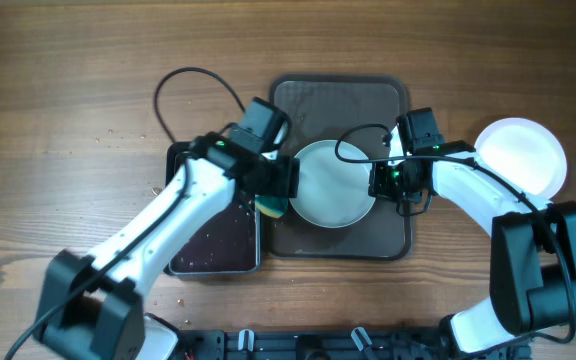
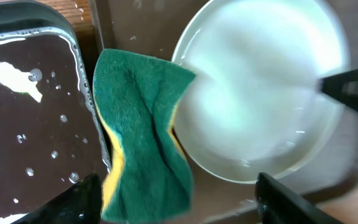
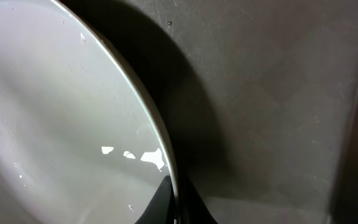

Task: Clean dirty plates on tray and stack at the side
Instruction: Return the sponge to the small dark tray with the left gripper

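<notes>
Right gripper is pinching the white plate by its rim on the tray. Left gripper sits spread wide over the green sponge, not gripping it.

Both arms are the same deal: left arm and right arm have glossy white links, chunky black joint housings, thin black cables looping off the wrists, and tiny green LEDs. The left gripper has plain matte black fingers.

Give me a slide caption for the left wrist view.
Green-and-yellow sponge overlapping the edge of a white plate, wet dark tray alongside.
</notes>
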